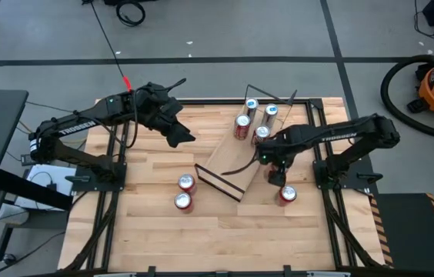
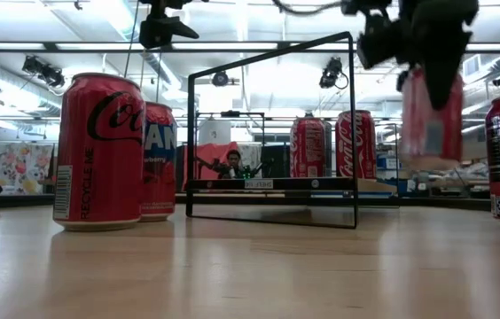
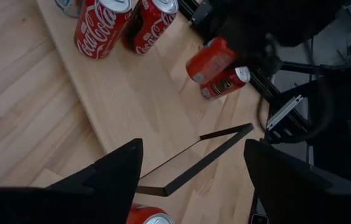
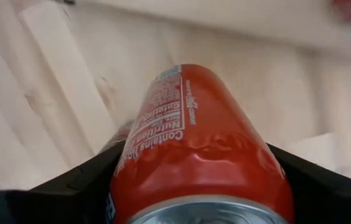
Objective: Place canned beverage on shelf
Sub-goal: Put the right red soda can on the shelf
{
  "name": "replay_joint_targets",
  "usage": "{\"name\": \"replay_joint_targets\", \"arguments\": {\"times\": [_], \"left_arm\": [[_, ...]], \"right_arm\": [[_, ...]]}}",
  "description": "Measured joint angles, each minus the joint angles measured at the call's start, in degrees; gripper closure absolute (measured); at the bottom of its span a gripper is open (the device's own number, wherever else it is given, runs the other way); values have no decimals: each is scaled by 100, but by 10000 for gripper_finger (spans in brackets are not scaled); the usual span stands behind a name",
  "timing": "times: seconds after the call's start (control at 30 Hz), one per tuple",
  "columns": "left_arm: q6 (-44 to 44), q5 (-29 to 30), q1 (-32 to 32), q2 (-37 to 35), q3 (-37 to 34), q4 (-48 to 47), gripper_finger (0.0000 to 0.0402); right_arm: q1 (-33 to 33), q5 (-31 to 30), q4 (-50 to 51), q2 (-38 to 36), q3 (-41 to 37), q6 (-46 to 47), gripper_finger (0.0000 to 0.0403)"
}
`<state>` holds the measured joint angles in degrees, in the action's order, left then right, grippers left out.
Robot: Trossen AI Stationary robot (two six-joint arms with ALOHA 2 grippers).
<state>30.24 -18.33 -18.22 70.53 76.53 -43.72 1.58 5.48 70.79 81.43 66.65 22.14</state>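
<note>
Right tool (image 1: 276, 175): it has a red can (image 4: 200, 155) clamped between its two fingers, one on each side of the can's body, and the can hangs clear of the counter (image 1: 155, 238); the low view shows it lifted, with daylight beneath it. The side grip leaves the can's base free, which suits setting it down upright.

Held can, place: near the shelf's (image 1: 232, 158) right-hand edge, between the shelf and a lone can (image 1: 287, 195) standing on the counter close by.

Shelf: a long light board lying slantwise across the counter, with a thin black wire frame (image 2: 272, 133) at its ends. Its near half looks bare, so there appears to be room for the carried can.

Cans already on the shelf: four (image 1: 252, 119) grouped at the far end, upright and close together, probably packed there to keep the near stretch open.

Cans waiting: a pair (image 1: 185, 192) stands on the counter left of the shelf, touching or almost so.

Left tool (image 1: 178, 131): fingers spread apart, holding nothing, raised over the counter left of the shelf, seemingly parked out of the way.

Step judged: carrying the can across to the shelf; release not yet done.
</note>
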Motion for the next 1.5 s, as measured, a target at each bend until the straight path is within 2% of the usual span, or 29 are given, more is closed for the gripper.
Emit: {"name": "replay_joint_targets", "arguments": {"times": [0.13, 0.4, 0.6, 0.73, 0.9, 1.07, 1.3, 1.5], "left_arm": [[-24, 0, 0, 1, 0, 7, 111], [-139, 68, 0, 1, 0, 68, 111], [-131, -54, 22, 1, 0, 59, 111], [-109, -223, 22, 1, 0, -80, 111], [-133, -236, 20, 1, 0, -282, 111], [-138, -236, 20, 1, 0, -284, 111], [-144, -238, 20, 1, 0, -284, 111], [-240, -238, 20, 1, 0, -286, 111]], "right_arm": [[-6, -144, 292, 201, 613, -498, 76], [-61, -547, 826, 1565, 2134, -1699, 76], [-239, -603, 909, 2300, 2834, -2769, 76], [-409, -678, 829, 2568, 2907, -3291, 76], [-532, -1124, 856, 2816, 2905, -3692, 72], [-563, -1145, 691, 2816, 2903, -3974, 55], [-598, -1169, 767, 2769, 2907, -3911, 9], [-594, -1161, 833, 2507, 2907, -3650, 8]]}}
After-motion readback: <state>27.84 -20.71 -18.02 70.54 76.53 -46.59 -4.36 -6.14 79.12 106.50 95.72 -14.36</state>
